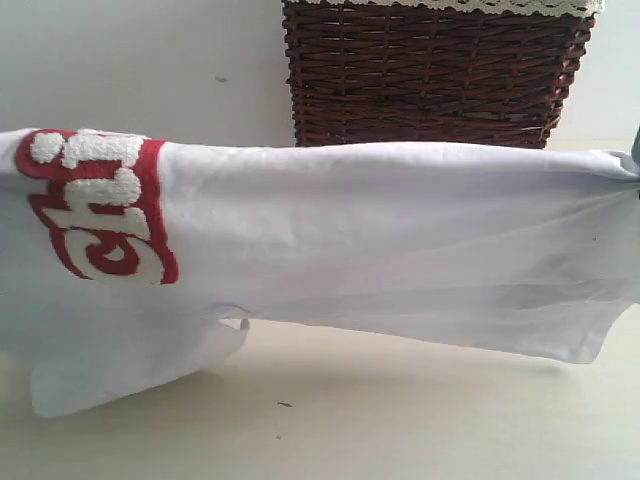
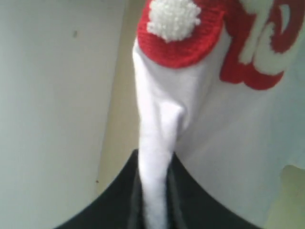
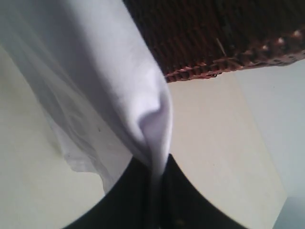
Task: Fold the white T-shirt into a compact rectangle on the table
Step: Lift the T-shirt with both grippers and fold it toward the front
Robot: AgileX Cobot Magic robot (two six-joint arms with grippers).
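Note:
The white T-shirt (image 1: 380, 240) hangs stretched sideways across the exterior view, lifted above the table (image 1: 380, 420). Its fuzzy white lettering outlined in red (image 1: 100, 200) is at the left end. A lower flap (image 1: 120, 370) droops toward the table on the left. In the left wrist view my left gripper (image 2: 155, 193) is shut on a bunched fold of the shirt (image 2: 157, 143) below the red lettering. In the right wrist view my right gripper (image 3: 159, 186) is shut on a pinched corner of the shirt (image 3: 152, 124). Both grippers lie past the edges of the exterior view.
A dark brown wicker basket (image 1: 430, 75) with a lace-trimmed liner (image 1: 450, 5) stands on the table behind the shirt, also in the right wrist view as the basket (image 3: 228, 33). A plain whitish wall (image 1: 130, 60) rises behind. Small dark scuff marks (image 1: 285, 404) dot the table in front.

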